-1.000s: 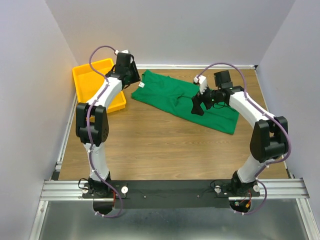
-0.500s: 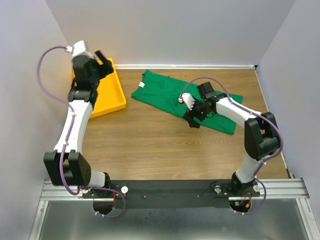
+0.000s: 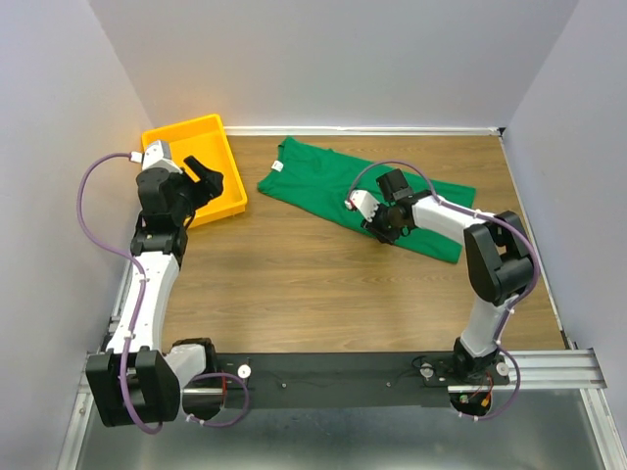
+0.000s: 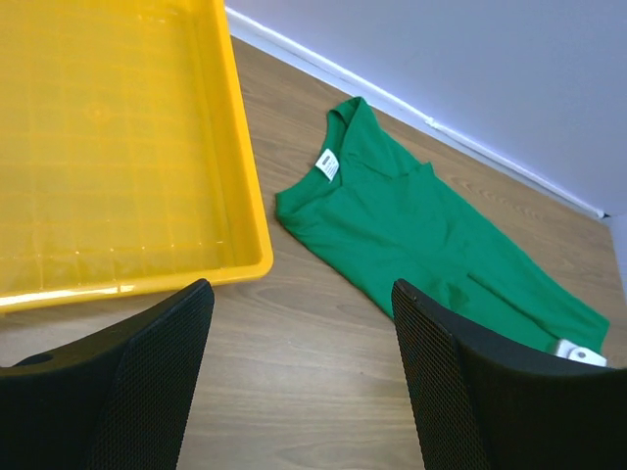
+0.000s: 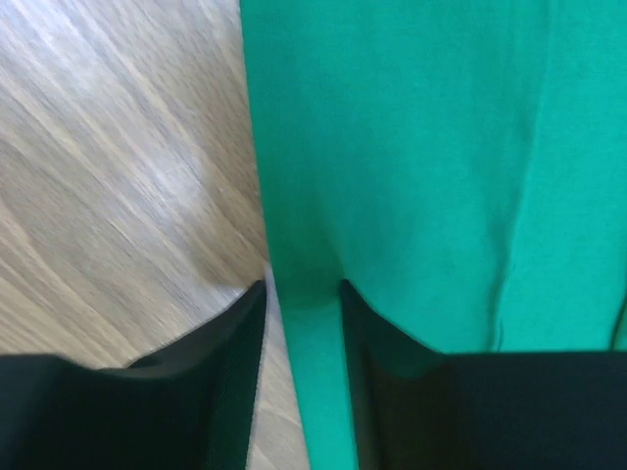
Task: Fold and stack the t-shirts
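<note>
Your right claw: stood half apart, t-shirt edge right inside it, could not tell if it gripped | Your left claw: wide apart, empty, t-shirt far ahead | Tip: you needed a full bite of cloth before lifting.

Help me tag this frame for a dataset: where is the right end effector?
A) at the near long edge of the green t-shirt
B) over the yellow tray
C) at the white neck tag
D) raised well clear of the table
A: the right end effector is down at the near edge of the t-shirt, with green cloth showing between its fingers.
</note>
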You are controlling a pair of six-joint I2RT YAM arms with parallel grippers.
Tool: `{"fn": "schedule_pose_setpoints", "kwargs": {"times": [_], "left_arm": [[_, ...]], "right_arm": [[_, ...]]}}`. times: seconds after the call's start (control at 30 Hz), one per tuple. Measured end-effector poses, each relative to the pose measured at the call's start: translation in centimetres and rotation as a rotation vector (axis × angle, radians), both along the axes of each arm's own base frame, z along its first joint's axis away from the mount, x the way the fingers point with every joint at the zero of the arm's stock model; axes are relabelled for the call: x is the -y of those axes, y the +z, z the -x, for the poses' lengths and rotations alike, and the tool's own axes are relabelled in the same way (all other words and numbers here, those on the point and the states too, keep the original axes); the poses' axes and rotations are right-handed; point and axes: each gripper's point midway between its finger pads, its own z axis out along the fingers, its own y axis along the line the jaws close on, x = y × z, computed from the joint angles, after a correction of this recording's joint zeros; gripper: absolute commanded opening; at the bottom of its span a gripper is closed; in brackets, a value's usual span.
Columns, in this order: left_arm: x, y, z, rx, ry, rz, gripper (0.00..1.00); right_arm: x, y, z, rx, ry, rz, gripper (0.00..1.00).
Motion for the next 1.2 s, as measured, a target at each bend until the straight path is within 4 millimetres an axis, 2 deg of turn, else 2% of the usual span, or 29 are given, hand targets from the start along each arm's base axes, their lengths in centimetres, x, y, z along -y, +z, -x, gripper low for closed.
{"fn": "schedule_pose_setpoints", "kwargs": {"times": [0.17,0.43,0.5,0.6,0.63,0.67,0.73,0.77,0.87,0.93,1.03,1.13,1.2], "left_arm": [[0.2,1.5,0.5,0.048,-0.015,0.01,0.81],[0.9,1.2,0.7,0.045,-0.052,0.022,0.8],[1.0,1.4,1.0,0.054,-0.058,0.019,0.8],[1.1,1.8,1.4,0.074,-0.064,0.016,0.8],[1.2,2.0,1.5,0.085,-0.071,0.016,0.8],[1.3,2.1,1.6,0.092,-0.076,0.017,0.8],[1.5,2.1,1.7,0.101,-0.087,0.019,0.8],[1.6,1.9,1.7,0.098,-0.093,0.021,0.8],[1.8,1.7,1.9,0.094,-0.106,0.022,0.8],[1.8,1.9,2.0,0.1,-0.11,0.019,0.8],[1.9,2.5,2.3,0.12,-0.117,0.007,0.8],[2.1,3.0,2.6,0.136,-0.129,0.005,0.8],[2.3,3.0,2.8,0.141,-0.142,0.01,0.8]], "right_arm": [[-0.1,-0.2,0.0,0.007,-0.015,0.001,0.17],[-0.4,-0.4,0.6,0.017,-0.016,-0.012,0.1],[-0.9,-0.4,1.9,0.007,0.021,-0.018,0.09],[-2.9,-0.4,5.2,-0.03,0.119,-0.033,0.09],[-4.3,-0.4,7.0,-0.052,0.173,-0.044,0.11],[-5.3,-0.4,8.5,-0.075,0.217,-0.053,0.29],[-7.0,-0.4,11.1,-0.125,0.279,-0.073,0.49],[-8.0,-0.3,12.6,-0.158,0.319,-0.085,0.67],[-8.5,0.5,14.1,-0.231,0.314,-0.1,0.86],[-8.7,1.7,13.1,-0.231,0.285,-0.131,0.87],[-9.1,5.0,9.2,-0.192,0.199,-0.203,0.87],[-9.8,9.9,0.3,-0.119,0.018,-0.373,0.89],[-9.0,11.5,-6.0,-0.091,-0.132,-0.471,0.9]]}}
